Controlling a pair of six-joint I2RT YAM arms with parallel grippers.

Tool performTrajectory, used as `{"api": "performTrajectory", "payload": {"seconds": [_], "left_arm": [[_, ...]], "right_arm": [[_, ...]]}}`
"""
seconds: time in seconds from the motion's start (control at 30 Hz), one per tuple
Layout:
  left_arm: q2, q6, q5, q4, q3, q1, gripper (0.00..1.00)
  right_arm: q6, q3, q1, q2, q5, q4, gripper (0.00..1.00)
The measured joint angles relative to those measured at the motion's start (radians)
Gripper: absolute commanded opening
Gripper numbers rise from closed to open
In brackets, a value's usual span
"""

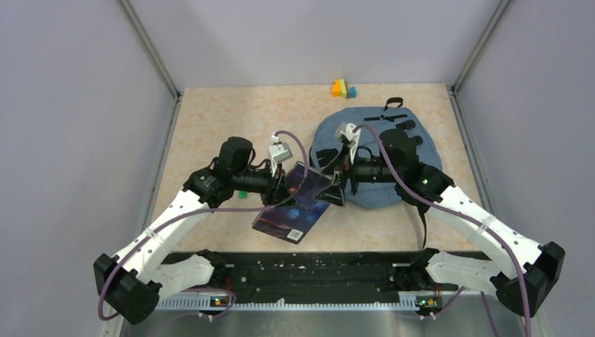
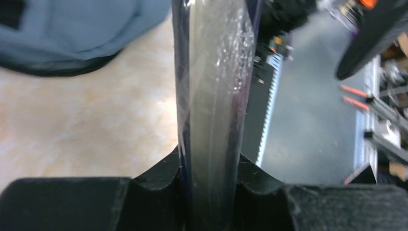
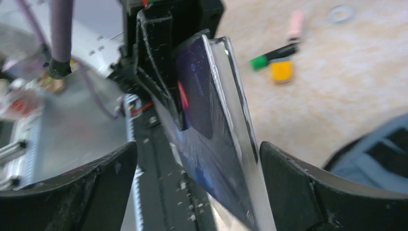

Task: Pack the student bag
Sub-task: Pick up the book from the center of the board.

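The student bag (image 1: 379, 198) is grey-blue and lies flat at the right of the table; it also shows in the left wrist view (image 2: 72, 29) and the right wrist view (image 3: 380, 154). My left gripper (image 1: 284, 186) is shut on one edge of a dark blue, plastic-wrapped book (image 1: 298, 207), holding it tilted just left of the bag. The book (image 2: 214, 96) runs straight out from between the left gripper (image 2: 211, 192) jaws. My right gripper (image 1: 335, 189) is open, its jaws on either side of the book's opposite edge (image 3: 211, 130), with a wide gap on its left side.
Coloured blocks (image 1: 343, 88) sit at the table's far edge. A green marker (image 3: 272, 55), a yellow-orange piece (image 3: 281, 70), a pink item (image 3: 296, 24) and a small ring (image 3: 340, 13) lie on the table left of the bag. The black base rail (image 1: 302, 270) runs along the near edge.
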Motion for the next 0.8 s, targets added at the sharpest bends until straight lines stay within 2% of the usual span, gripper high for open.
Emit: {"api": "performTrajectory", "payload": {"seconds": [0.1,0.27,0.4,0.47,0.6,0.8], "left_arm": [[-0.003,-0.035,-0.106,0.004,0.005,0.066,0.00],[-0.004,-0.165,-0.352,0.034,0.001,0.321,0.00],[-0.024,-0.258,-0.443,0.106,-0.050,0.468,0.00],[-0.029,-0.294,-0.483,0.112,-0.079,0.529,0.00],[-0.029,-0.336,-0.521,0.096,-0.106,0.594,0.00],[-0.029,-0.360,-0.521,0.098,-0.114,0.626,0.00]], "right_arm": [[-0.013,0.034,-0.002,-0.005,0.129,0.014,0.99],[-0.016,0.041,-0.001,-0.069,0.357,0.033,0.99],[-0.014,0.041,-0.001,-0.058,0.557,0.063,0.89],[-0.006,0.048,0.007,-0.003,0.671,0.061,0.88],[-0.003,0.097,0.066,0.218,0.905,0.048,0.88],[-0.011,0.144,0.177,0.509,1.101,0.014,0.85]]}}
